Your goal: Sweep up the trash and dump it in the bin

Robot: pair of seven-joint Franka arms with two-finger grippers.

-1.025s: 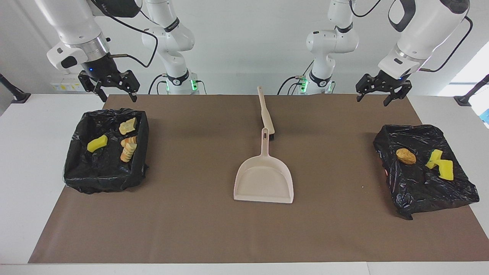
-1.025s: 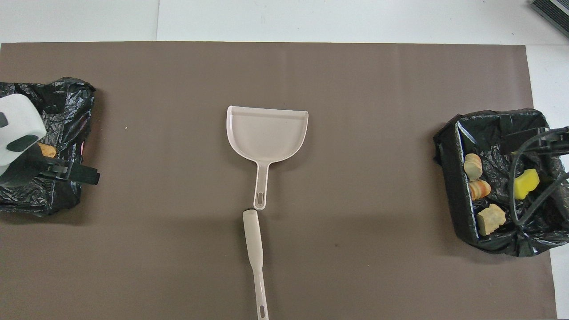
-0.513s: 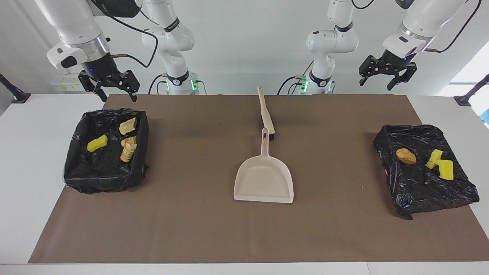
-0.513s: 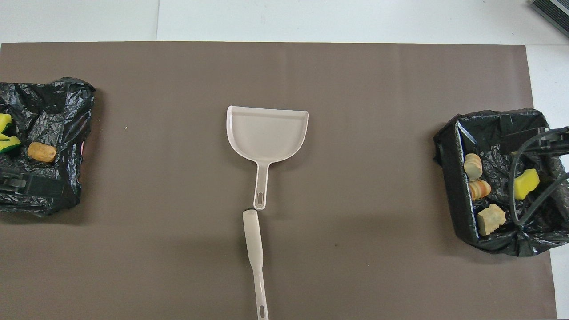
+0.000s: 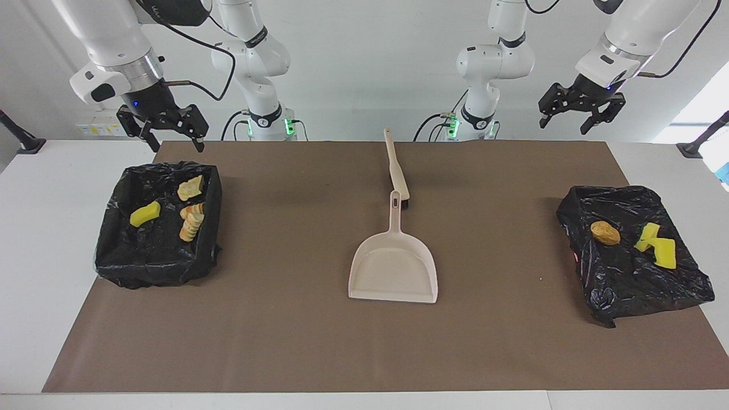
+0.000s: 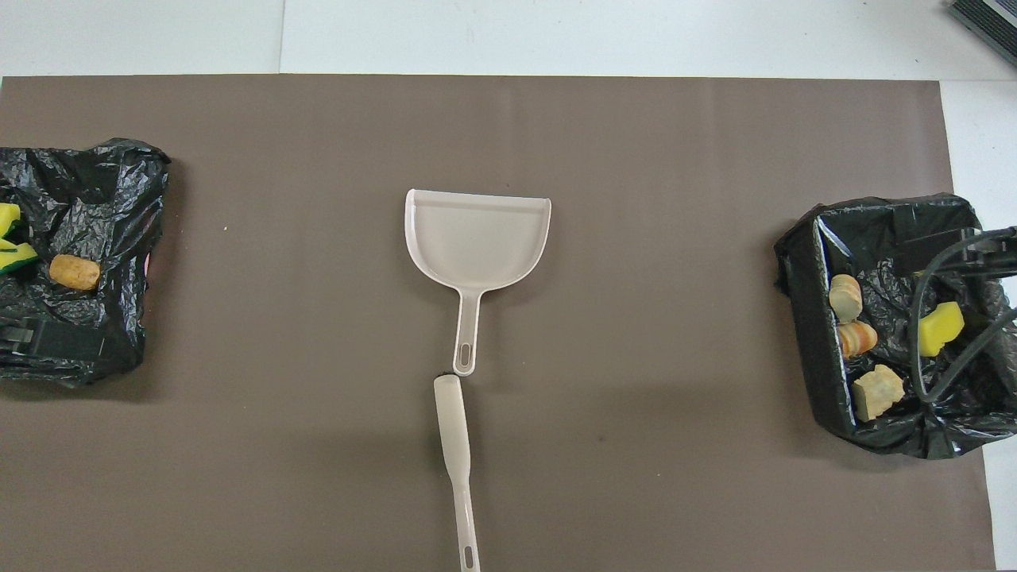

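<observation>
A brown mat [image 5: 319, 341] covers most of a white table [image 5: 45, 239], with white wall above it.

The left gripper [image 5: 581, 114] hangs empty in the air, its fingers spread apart, over the edge of the mat nearest the robots at the left arm's end. Under it and farther from the robots lies a flat, crumpled black bag [image 5: 632, 273] at the mat's end edge. On it rest part of the trash: a brown bun-like lump [image 5: 605, 233] and, just beside it toward the table's end, yellow sponge pieces [image 5: 656, 245].

The right gripper [image 5: 169, 132] also hangs empty with fingers apart, over the mat's edge at the right arm's end. Under it sits a bin lined in black plastic [image 5: 158, 266], straddling the mat's end edge. Inside lie a yellow sponge [image 5: 144, 213] and tan foam chunks [image 5: 191, 213], the chunks along the wall toward the table's middle.

Between bag and bin the mat is bare but for the beige dustpan [image 5: 394, 267] at the centre, mouth turned away from the robots, and a brush [image 5: 396, 168] lying in line with the dustpan's handle, its head just beside the handle's tip. Wide open mat lies on both sides of them.
</observation>
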